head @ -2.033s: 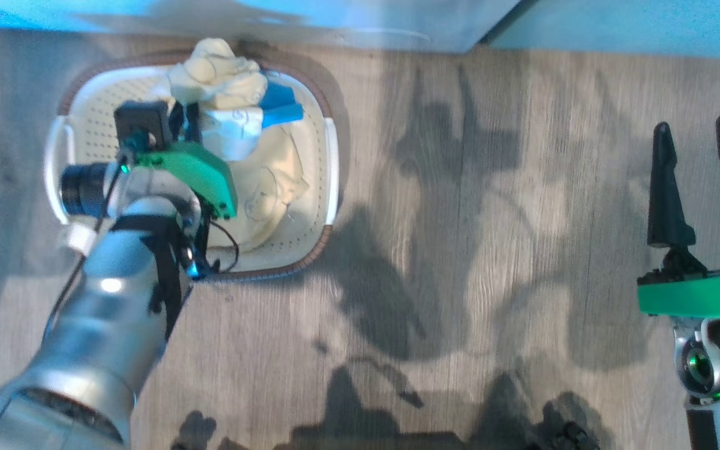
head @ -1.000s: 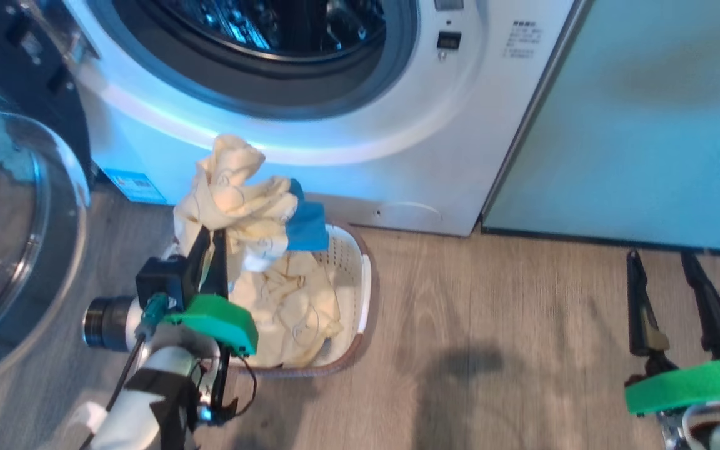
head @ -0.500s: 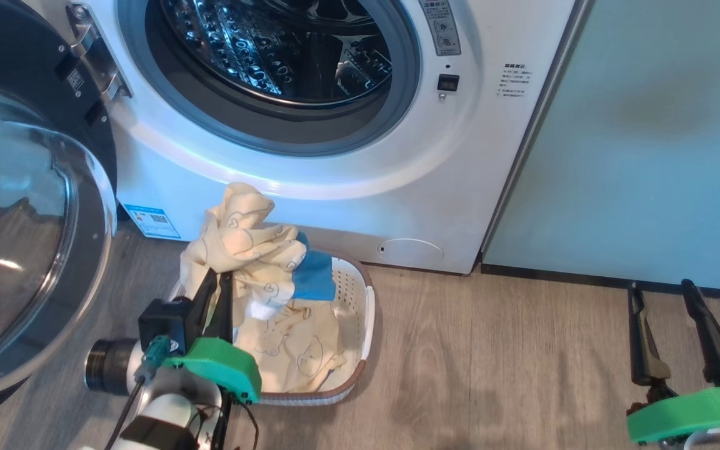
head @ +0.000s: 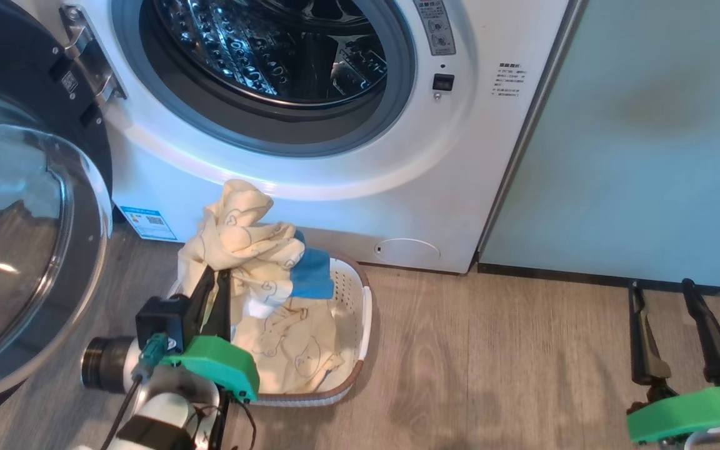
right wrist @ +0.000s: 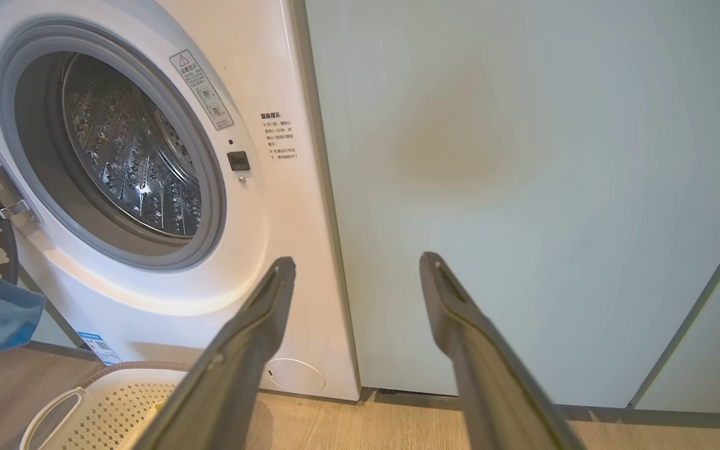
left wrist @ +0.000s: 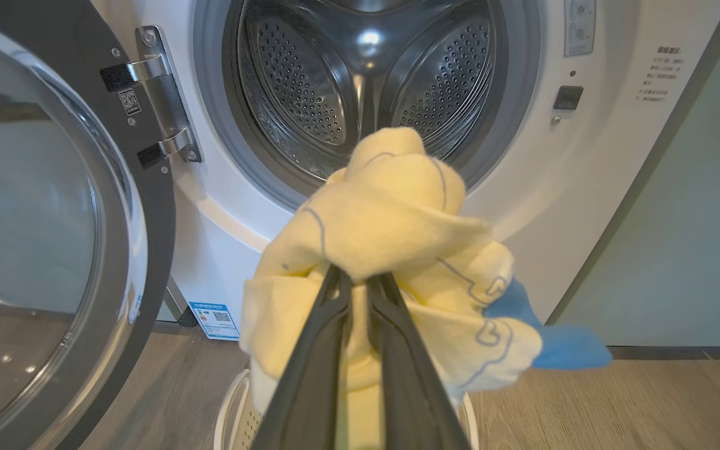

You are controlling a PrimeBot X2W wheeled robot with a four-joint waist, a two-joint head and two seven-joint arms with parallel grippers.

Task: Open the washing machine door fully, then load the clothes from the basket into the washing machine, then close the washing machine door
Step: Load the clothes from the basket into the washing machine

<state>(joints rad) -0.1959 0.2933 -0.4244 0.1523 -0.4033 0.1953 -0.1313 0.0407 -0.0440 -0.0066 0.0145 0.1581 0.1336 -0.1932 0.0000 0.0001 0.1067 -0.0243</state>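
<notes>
My left gripper (head: 215, 276) is shut on the clothes (head: 244, 240), a cream-yellow bundle with a blue piece, held up above the basket (head: 363, 325); part of the fabric still hangs into it. In the left wrist view the fingers (left wrist: 316, 350) pinch the clothes (left wrist: 391, 212) in front of the open drum (left wrist: 366, 75). The washing machine (head: 410, 181) stands behind, and its door (head: 29, 237) is swung wide open to the left. My right gripper (head: 660, 287) is open and holds nothing, at the lower right over the floor; in its own wrist view it (right wrist: 357, 265) faces the cabinet.
A pale green cabinet (head: 647, 125) stands right of the washer. A small round white panel cover (head: 407, 251) sits low on the washer front. The basket (right wrist: 104, 400) rests on the wood floor (head: 510, 375) just under the porthole.
The head camera has tilted up from the floor to the washer. My left gripper has lifted the bundle of clothes up out of the basket. In the last half second little has moved.
</notes>
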